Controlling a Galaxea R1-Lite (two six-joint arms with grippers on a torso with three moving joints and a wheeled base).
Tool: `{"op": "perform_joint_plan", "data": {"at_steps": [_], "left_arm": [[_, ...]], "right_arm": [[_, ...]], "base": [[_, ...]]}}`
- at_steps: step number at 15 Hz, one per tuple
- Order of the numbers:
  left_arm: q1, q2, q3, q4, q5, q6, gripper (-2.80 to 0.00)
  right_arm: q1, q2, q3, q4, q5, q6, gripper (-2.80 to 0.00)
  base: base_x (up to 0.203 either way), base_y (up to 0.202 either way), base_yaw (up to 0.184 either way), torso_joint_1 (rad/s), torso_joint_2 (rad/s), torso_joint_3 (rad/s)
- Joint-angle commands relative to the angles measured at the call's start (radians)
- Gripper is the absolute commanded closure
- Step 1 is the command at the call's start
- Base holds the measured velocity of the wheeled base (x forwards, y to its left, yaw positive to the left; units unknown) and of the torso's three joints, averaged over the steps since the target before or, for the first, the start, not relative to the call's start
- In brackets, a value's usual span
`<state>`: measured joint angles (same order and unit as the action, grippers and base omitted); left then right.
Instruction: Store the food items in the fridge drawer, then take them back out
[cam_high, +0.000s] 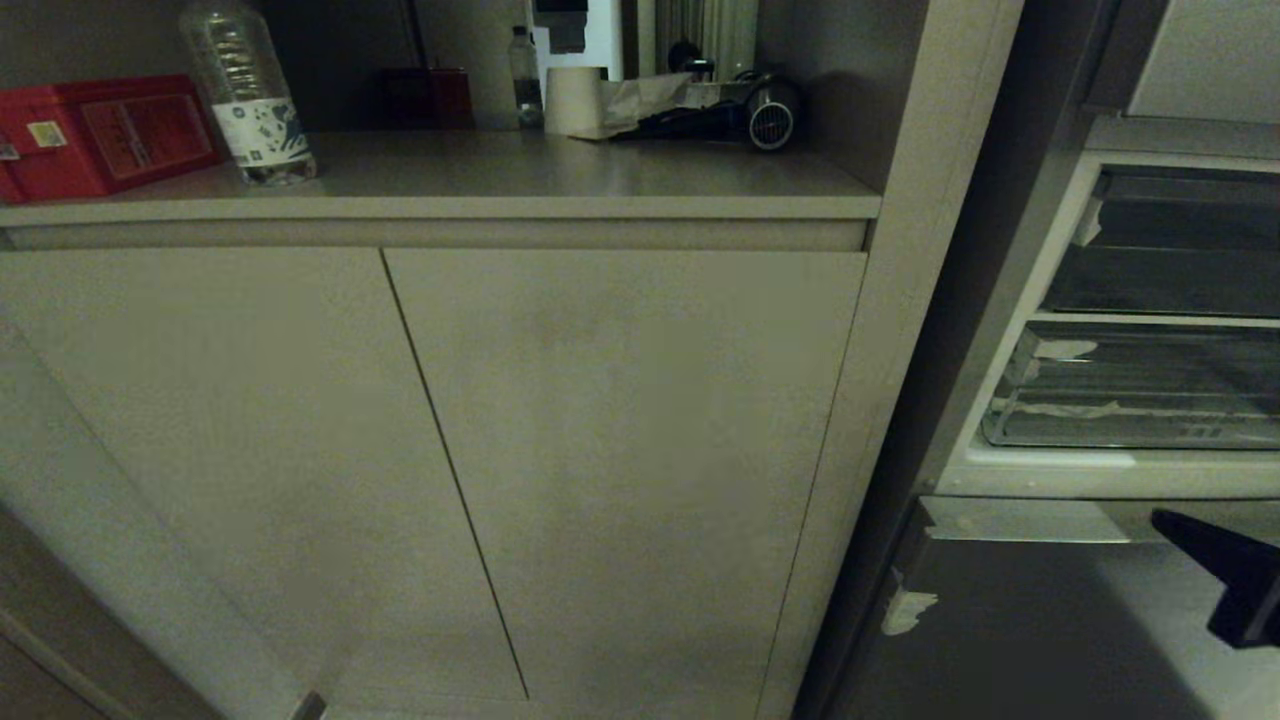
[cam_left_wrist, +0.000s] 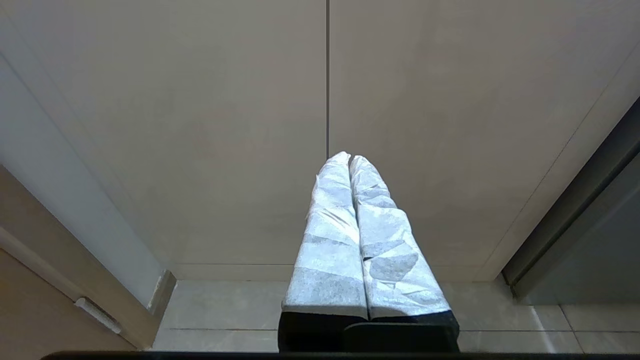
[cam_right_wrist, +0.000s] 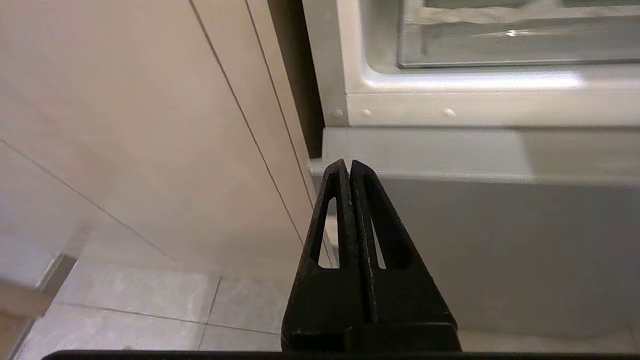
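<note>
Head view faces the cabinet doors (cam_high: 620, 450) closely from above; both wrist views look low, sharing them (cam_left_wrist: 425, 125) (cam_right_wrist: 125, 125)

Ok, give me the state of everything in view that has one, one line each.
Fridge: upper compartment open, no food visible inside.
Clear drawer: pushed in, looks empty.
Lower fridge door: closed.
Cabinet doors: both closed.
Water bottle: upright on the counter.
Right claw: shut, empty, in front of the lower fridge door.
Left claw: shut, empty, facing the cabinet doors.

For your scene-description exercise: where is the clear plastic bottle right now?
In the head view the clear plastic bottle stands upright at the upper left, on the countertop above the cabinet doors, just right of the red box.
</note>
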<state>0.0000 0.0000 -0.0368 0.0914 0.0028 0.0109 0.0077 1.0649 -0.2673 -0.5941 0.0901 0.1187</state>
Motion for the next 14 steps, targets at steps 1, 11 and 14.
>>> {"op": "perform_joint_plan", "data": {"at_steps": [1, 11, 14], "left_arm": [[0.000, 0.000, 0.000, 0.001, 0.000, 0.000, 0.00], [0.000, 0.001, 0.000, 0.001, 0.000, 0.000, 0.00], [0.000, 0.000, 0.000, 0.001, 0.000, 0.000, 0.00]], "right_arm": [[-0.002, 0.252, -0.004, -0.210, 0.007, 0.000, 0.00], [-0.095, 0.534, -0.080, -0.515, 0.021, -0.027, -2.80], [-0.115, 0.570, -0.082, -0.594, 0.095, -0.032, -2.80]], "base": [[0.000, 0.000, 0.000, 0.000, 0.00, 0.000], [0.000, 0.000, 0.000, 0.000, 0.00, 0.000], [0.000, 0.000, 0.000, 0.000, 0.00, 0.000]]}}
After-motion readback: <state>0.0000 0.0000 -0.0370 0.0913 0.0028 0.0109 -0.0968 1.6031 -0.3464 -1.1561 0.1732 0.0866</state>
